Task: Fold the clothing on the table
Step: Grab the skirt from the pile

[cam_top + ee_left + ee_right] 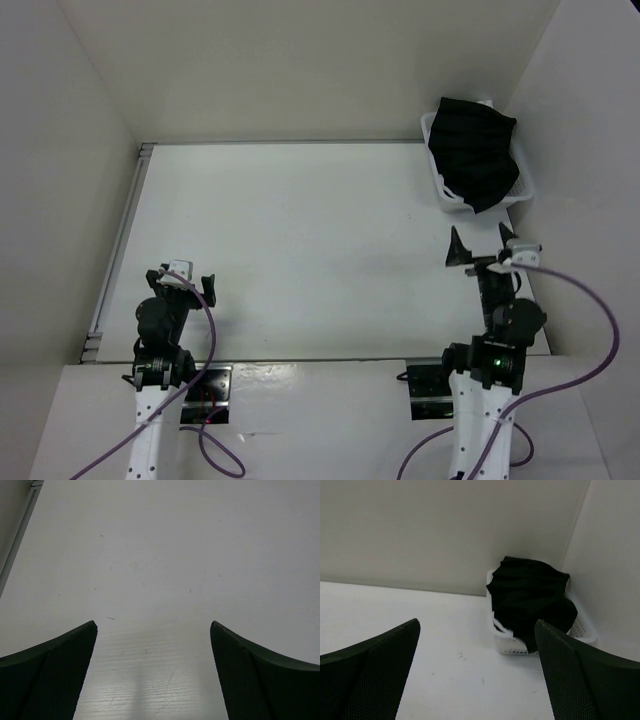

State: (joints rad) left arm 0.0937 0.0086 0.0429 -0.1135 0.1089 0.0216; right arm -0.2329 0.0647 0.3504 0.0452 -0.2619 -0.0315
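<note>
While left tool point(186, 280), right tool point(480, 240) gape apart | white table point(300, 250), pale walls point(300, 60) | skirt point(473, 150) in corner basket point(522, 185)

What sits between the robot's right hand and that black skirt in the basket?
Only bare table and the basket's near wall separate the right hand from the skirt, seen from the top and right wrist views.

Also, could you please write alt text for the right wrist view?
A black pleated skirt lies heaped in a small white basket at the far corner of the table, spilling over its rim. The right gripper, open and empty, frames the bottom edge with its dark fingers.
</note>
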